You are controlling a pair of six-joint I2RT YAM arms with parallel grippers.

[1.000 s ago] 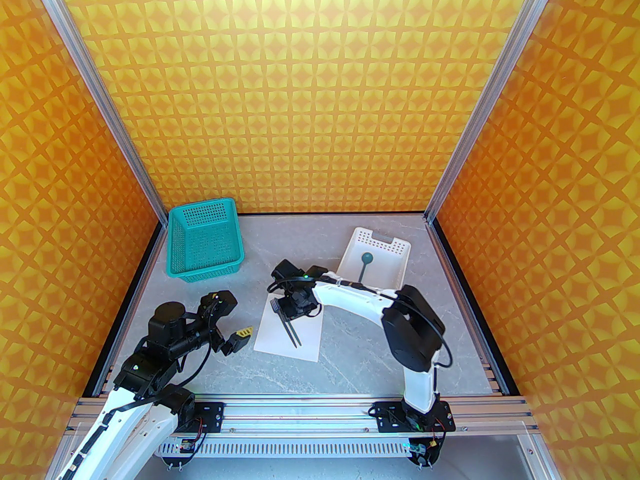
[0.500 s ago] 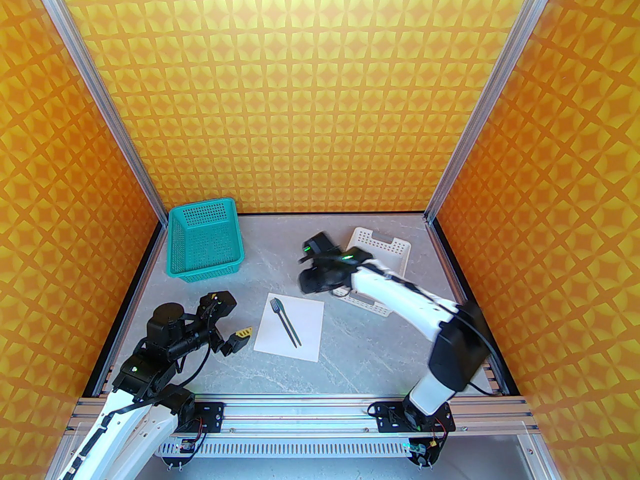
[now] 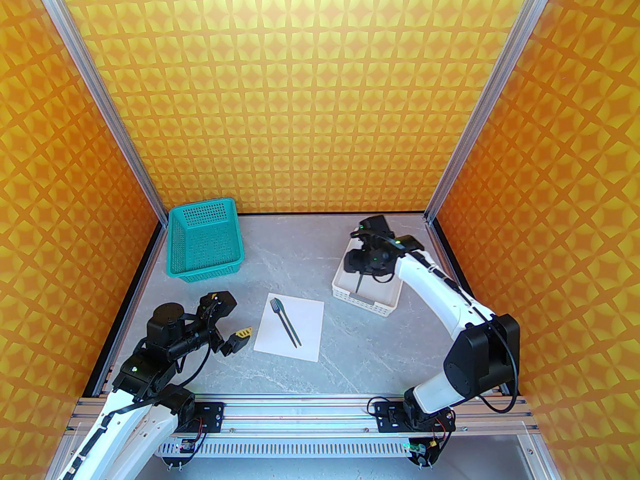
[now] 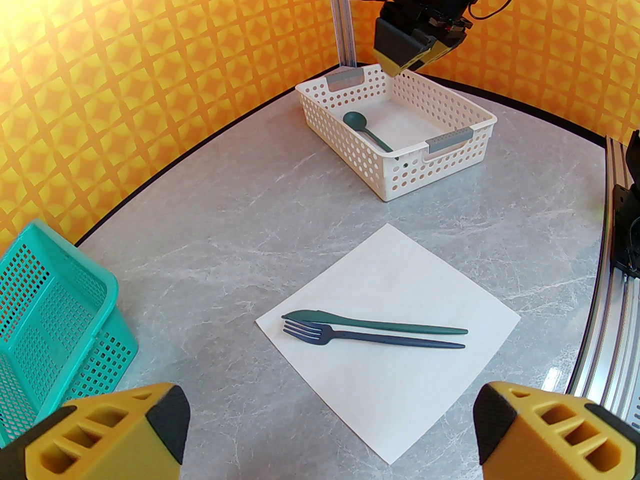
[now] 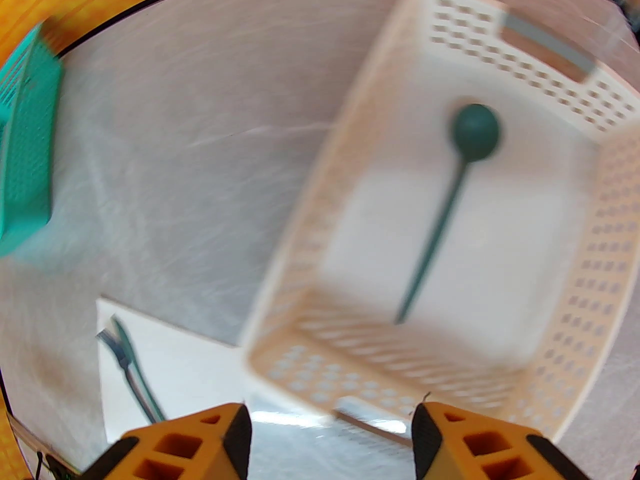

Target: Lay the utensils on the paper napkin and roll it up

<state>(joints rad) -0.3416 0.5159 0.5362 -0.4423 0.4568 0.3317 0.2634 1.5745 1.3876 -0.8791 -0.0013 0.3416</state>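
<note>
The white paper napkin (image 3: 289,329) lies flat on the grey desk (image 3: 360,368), near the middle and a bit toward the left arm. Two utensils lie on it: the fork (image 4: 320,335) and the knife (image 4: 372,324). They lie side by side, very close together, and their thin handles almost meet at the ends. Their heads point to the far side of the desk.

The spoon (image 5: 472,130) lies somewhere else. It is alone on the floor of the white basket (image 3: 365,304), which has holes in its walls. This basket stands to the right of the napkin, apart from it. The round end of the spoon points to the far wall.

The right tool (image 5: 330,430) hangs in the air above the white basket, over the spoon, and does not touch it. Its two yellow fingers are spread, with nothing between them.

The left tool (image 4: 330,413) hangs just left of the napkin, near its edge. Its fingers are spread wide and hold nothing.

A teal basket (image 3: 207,268) stands in the far left corner of the desk.
</note>
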